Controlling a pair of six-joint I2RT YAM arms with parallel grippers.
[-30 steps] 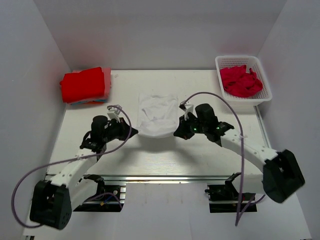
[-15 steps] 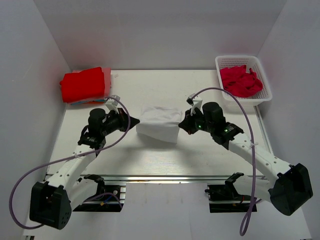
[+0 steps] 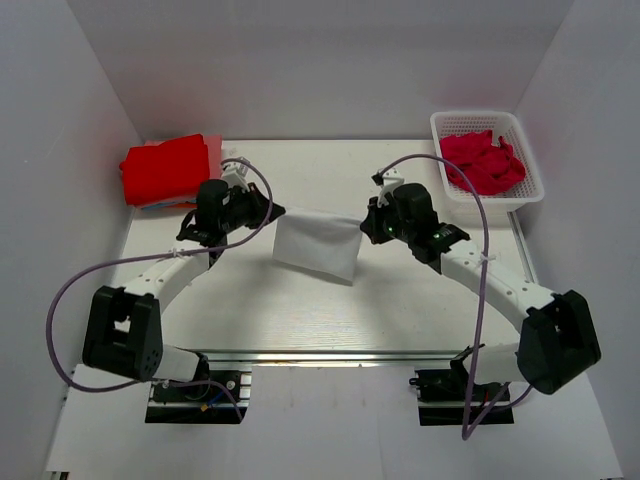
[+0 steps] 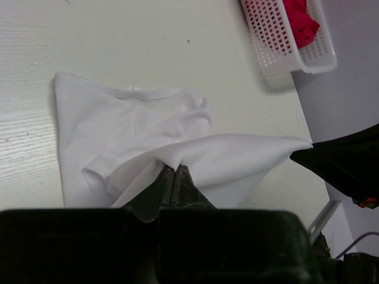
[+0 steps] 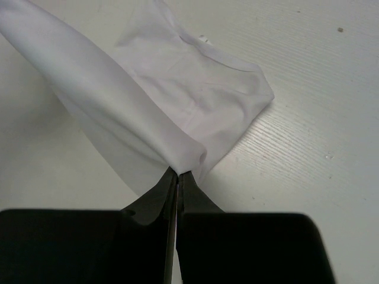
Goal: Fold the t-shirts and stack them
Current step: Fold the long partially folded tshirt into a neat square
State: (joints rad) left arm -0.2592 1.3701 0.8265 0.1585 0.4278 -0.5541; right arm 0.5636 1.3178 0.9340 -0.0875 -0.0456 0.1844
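While left tool (image 4: 173, 177) and right tool (image 5: 176, 177) pinch the white t-shirt (image 3: 318, 245), basket (image 3: 490, 205) holding crimson t-shirts (image 3: 480, 163)

A t-shirt (image 3: 315, 245) between left gripper (image 3: 273, 211) and right gripper (image 3: 362, 228) at mid table (image 3: 300, 315), folded stack (image 3: 168, 170) far left, basket (image 3: 497, 206) far right, crumpled t-shirts (image 3: 480, 163) inside it.

White bench (image 3: 300, 310) with faint wood grain, aluminium rail (image 3: 330, 355) along the near edge. 3 plain pale walls box it in: back wall (image 3: 320, 60), left wall (image 3: 50, 150), right wall (image 3: 595, 120). Light even, shadows soft.
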